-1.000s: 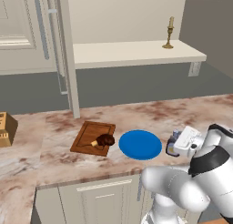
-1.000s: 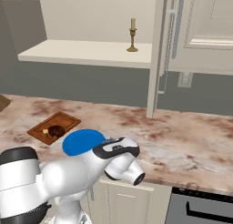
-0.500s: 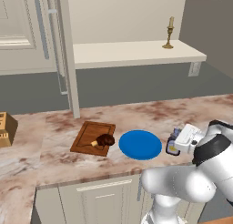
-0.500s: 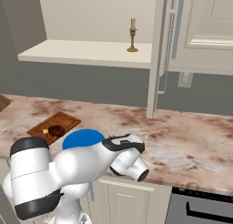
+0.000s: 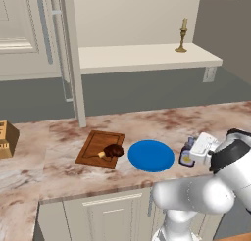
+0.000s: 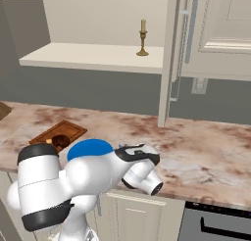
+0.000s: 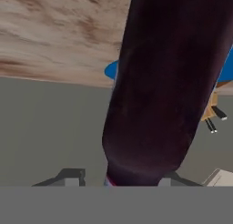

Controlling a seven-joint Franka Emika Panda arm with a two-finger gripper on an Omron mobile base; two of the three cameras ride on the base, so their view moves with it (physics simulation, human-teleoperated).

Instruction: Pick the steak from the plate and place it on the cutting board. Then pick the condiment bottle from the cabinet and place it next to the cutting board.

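Note:
The condiment bottle (image 5: 186, 155) stands on the counter just right of the blue plate (image 5: 151, 156), which lies bare. My gripper (image 5: 192, 151) is around the bottle from the right. In the hand view the dark bottle (image 7: 164, 82) fills the middle between my gripper's (image 7: 119, 176) tips; the left tip stands clear of it, so the jaws are open. The steak (image 5: 112, 151) lies on the cutting board (image 5: 98, 143), left of the plate. The cabinet's shelf (image 5: 142, 56) runs above the counter, its door (image 5: 29, 34) at the left.
A brass candlestick (image 5: 182, 36) stands at the shelf's right end. A tan wooden block (image 5: 6, 139) sits at the counter's far left. An oven front (image 6: 215, 225) lies below the counter at the right. My arm (image 6: 93, 174) hides part of the counter's front edge.
The jaws have parted around the bottle, which stands where it was. The hand has stayed almost in place; only the arm's elbow shifted a little.

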